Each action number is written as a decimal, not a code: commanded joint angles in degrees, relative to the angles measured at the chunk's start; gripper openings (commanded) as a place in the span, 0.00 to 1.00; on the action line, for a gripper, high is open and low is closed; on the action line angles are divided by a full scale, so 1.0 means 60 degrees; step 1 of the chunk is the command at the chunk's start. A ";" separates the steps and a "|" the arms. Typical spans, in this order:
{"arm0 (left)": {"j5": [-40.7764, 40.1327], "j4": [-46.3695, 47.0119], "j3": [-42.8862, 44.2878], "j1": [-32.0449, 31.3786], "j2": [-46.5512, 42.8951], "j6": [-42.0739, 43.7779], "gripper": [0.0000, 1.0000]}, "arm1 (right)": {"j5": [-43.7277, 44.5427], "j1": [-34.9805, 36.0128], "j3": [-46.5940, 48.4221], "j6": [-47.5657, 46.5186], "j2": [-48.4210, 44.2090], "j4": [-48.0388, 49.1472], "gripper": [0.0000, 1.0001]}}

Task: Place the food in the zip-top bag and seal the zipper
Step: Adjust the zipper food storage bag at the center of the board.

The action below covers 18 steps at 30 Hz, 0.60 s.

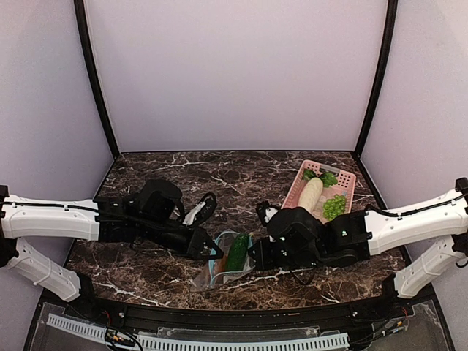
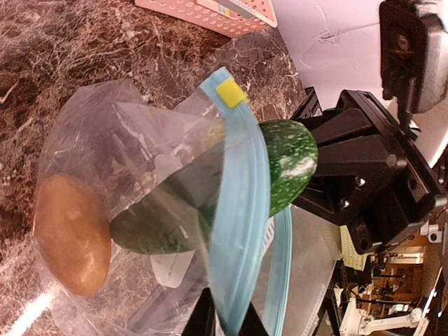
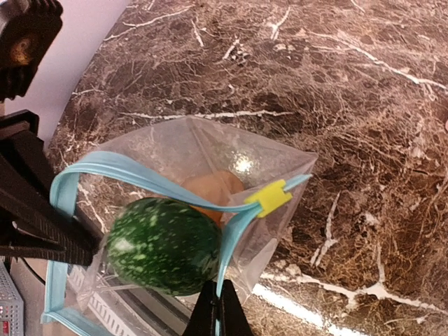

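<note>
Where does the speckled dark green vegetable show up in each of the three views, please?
Top external: the green vegetable sits low and centre, poking from the zip-top bag.
Left wrist: right of centre, its end sticking out past the bag's teal mouth.
Right wrist: lower left of centre, at the bag's mouth.
Shared landmark: the zip-top bag around it.

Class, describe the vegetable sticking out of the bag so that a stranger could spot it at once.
On the dark marble table, find the clear zip-top bag near the front edge. Poking out through its teal zipper is a dark green vegetable. Unlike the smooth brown lump deeper inside, it is speckled with pale flecks.
</note>
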 commanded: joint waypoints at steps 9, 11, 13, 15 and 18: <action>-0.0887 -0.1242 0.0791 0.0034 -0.0835 0.1647 0.74 | -0.0064 0.0049 -0.0172 -0.0921 -0.0704 0.2161 0.00; -0.1013 -0.1273 0.0822 0.0034 -0.0955 0.1795 0.77 | -0.0154 0.0048 -0.0308 -0.0885 -0.0742 0.2357 0.00; -0.1038 -0.1217 0.0787 0.0030 -0.1054 0.1863 0.78 | -0.0187 0.0051 -0.0408 -0.0790 -0.0748 0.2436 0.00; -0.1043 -0.1157 0.0743 0.0024 -0.1099 0.1906 0.78 | -0.0218 0.0050 -0.0439 -0.0764 -0.0745 0.2453 0.00; -0.1022 -0.1037 0.0667 0.0034 -0.1028 0.1952 0.76 | -0.0271 0.0051 -0.0485 -0.0739 -0.0756 0.2636 0.00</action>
